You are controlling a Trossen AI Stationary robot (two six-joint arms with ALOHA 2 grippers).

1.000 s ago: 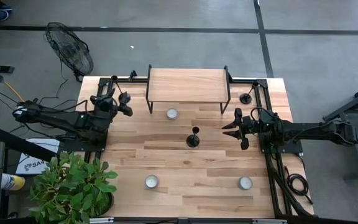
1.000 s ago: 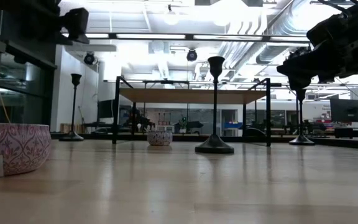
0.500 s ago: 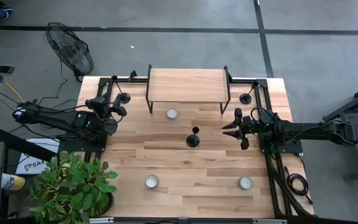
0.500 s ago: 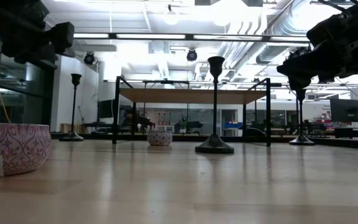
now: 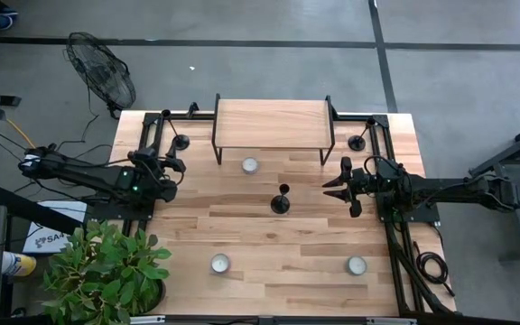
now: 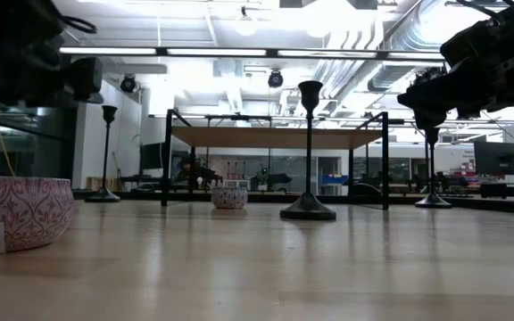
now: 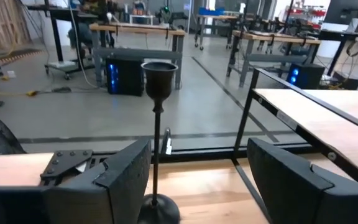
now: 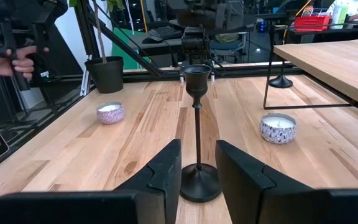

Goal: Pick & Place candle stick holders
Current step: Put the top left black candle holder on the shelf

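A pale wooden table (image 5: 269, 235) is seen from above, with a low wooden shelf on a black metal frame (image 5: 273, 125) at its far edge; three slim black metal candlesticks with round flat bases are stood upright on the tabletop. One candlestick (image 5: 282, 201) is placed near the table's middle, in front of the shelf; a second (image 5: 181, 141) is set at the far left corner, a third (image 5: 357, 143) at the far right corner. The left gripper (image 5: 171, 165) is held just short of the left corner candlestick (image 7: 158, 137), its fingers spread apart and nothing grasped between them; the right gripper (image 5: 332, 188) is poised to the right of the middle candlestick (image 8: 197, 134), its fingers narrowly parted and empty. Small white candles in patterned tins (image 5: 250, 165) are dotted about the table; a green leafy potted plant (image 5: 111, 266) is seen at the near left corner.
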